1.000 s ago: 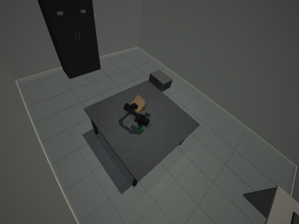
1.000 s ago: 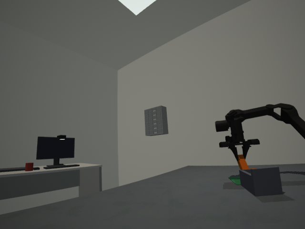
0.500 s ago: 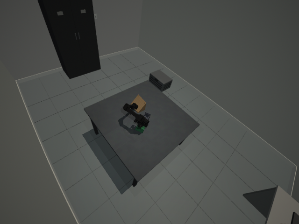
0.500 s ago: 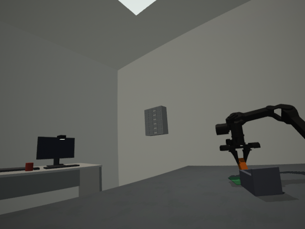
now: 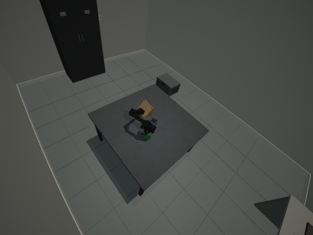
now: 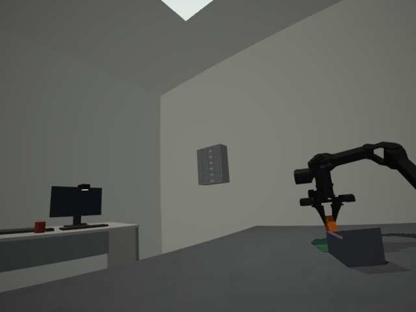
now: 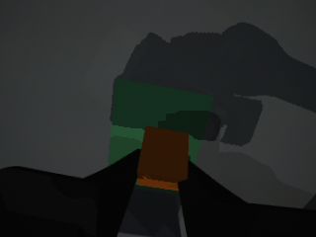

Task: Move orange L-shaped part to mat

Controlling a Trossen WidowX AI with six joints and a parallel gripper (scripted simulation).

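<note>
Top view: the black arm reaches from its tan wooden base block (image 5: 145, 108) over the dark table (image 5: 176, 126), and its black parallel-jaw gripper (image 5: 149, 131) hangs above the green mat (image 5: 146, 135); the part itself is too small to make out here.

Exterior view: the gripper (image 6: 328, 216) pinches the orange L-shaped part (image 6: 331, 223) by its upper end, so the part hangs steeply tilted, its lower end hidden behind the grey tray (image 6: 355, 246). The mat (image 6: 320, 245) lies just beside the tray.

Wrist view: the part (image 7: 163, 157) sits between the dark fingers, directly over the mat (image 7: 163, 106). To place it well, I judge the wrist should lower and tip the part until its underside lies flat on the mat, top side up, and only then spread the fingers.
</note>
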